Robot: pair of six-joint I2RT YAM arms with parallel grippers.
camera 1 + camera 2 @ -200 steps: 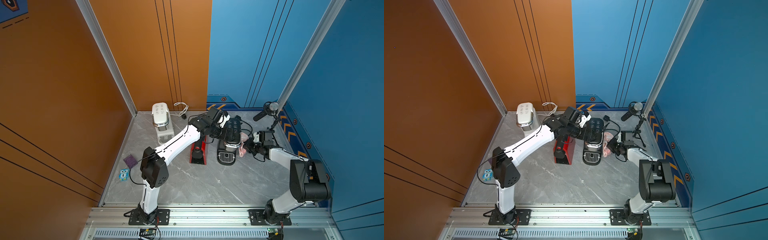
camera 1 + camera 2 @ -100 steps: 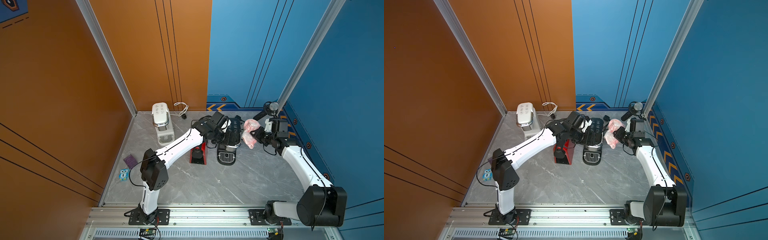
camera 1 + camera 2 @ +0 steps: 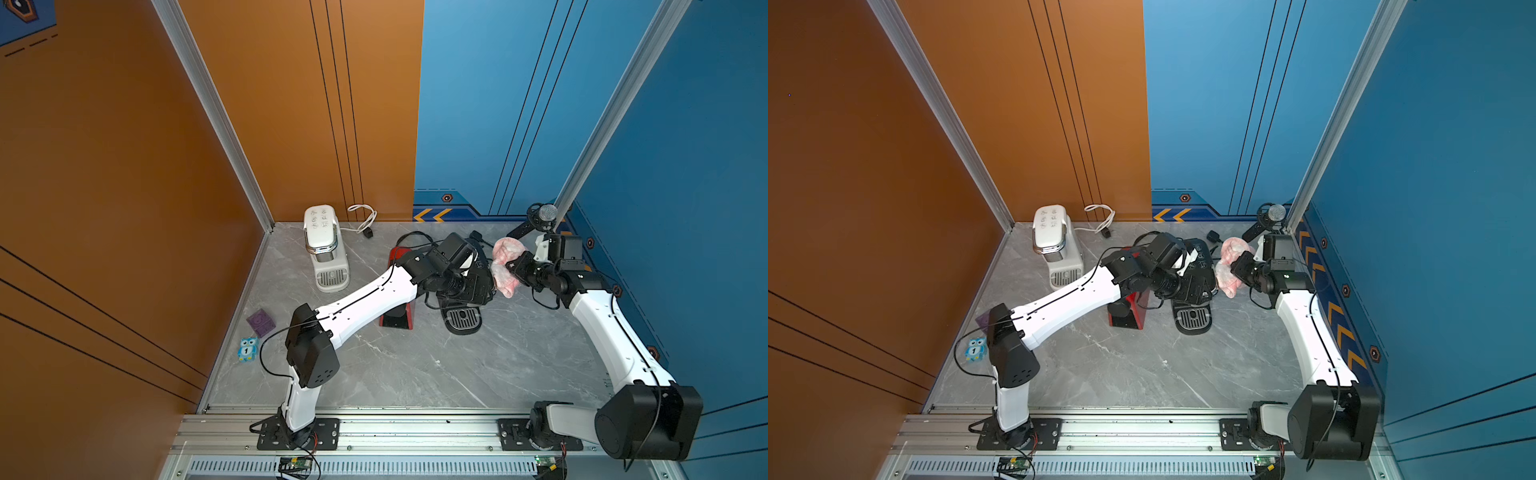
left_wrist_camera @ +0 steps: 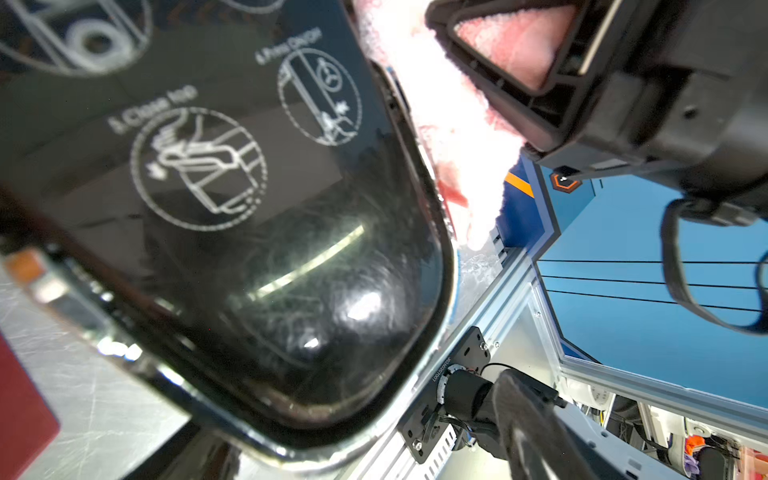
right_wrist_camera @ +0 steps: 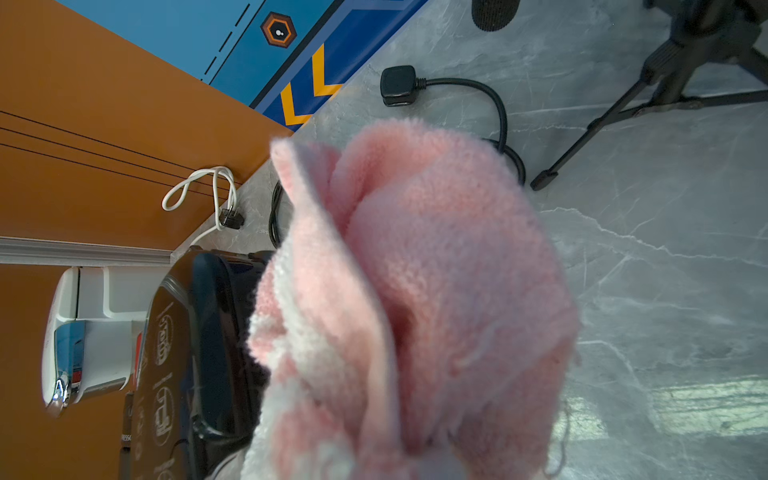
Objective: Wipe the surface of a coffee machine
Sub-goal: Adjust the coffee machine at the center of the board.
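- The right gripper [image 3: 514,266] is clenching its fingers on a bunched pink cloth [image 3: 502,276] and holding it up off the counter [image 3: 415,374].
- The cloth is hanging just beside the right flank of the black coffee machine [image 3: 1198,272]. Whether it is touching the machine cannot be told.
- The black coffee machine is standing toward the back of the counter, just right of a red coffee machine [image 3: 397,320], with its drip tray facing the front rail.
- The left gripper [image 3: 1185,262] is straddling the black machine's glossy top with its fingers [image 4: 536,432] spread wide, shifting the machine toward the front right. In the left wrist view, one blurred finger is showing clear of the lid's edge.
- A white coffee machine [image 3: 324,249] is standing well apart, near the back left corner.
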